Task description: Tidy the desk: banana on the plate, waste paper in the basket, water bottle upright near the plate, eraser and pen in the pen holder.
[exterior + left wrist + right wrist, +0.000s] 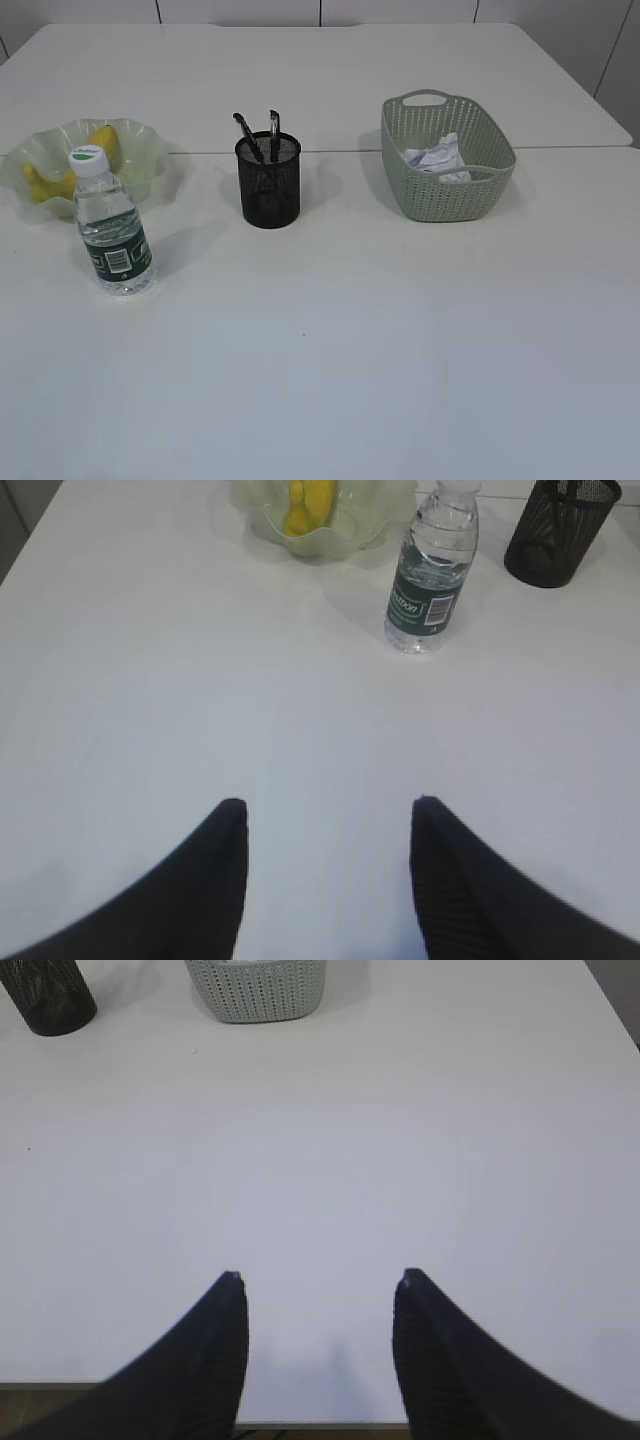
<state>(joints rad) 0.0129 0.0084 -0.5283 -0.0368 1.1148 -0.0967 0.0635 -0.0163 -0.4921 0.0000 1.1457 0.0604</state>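
Observation:
The banana (62,180) lies in the pale-green plate (150,150) at the desk's far left. The water bottle (110,225) stands upright just in front of the plate. Two pens (258,135) stick out of the black mesh pen holder (268,185); the eraser is hidden. Crumpled waste paper (440,160) rests inside the sage-green basket (445,190). Neither gripper shows in the exterior view. My left gripper (328,805) is open over bare desk, short of the water bottle (430,575) and plate (340,530). My right gripper (318,1278) is open near the desk's front edge.
A seam (340,152) runs across the white desk (350,350) behind the pen holder. In the right wrist view the pen holder (50,1000) and basket (258,990) stand far ahead at the top, and the desk's front edge (320,1425) runs just under the fingers.

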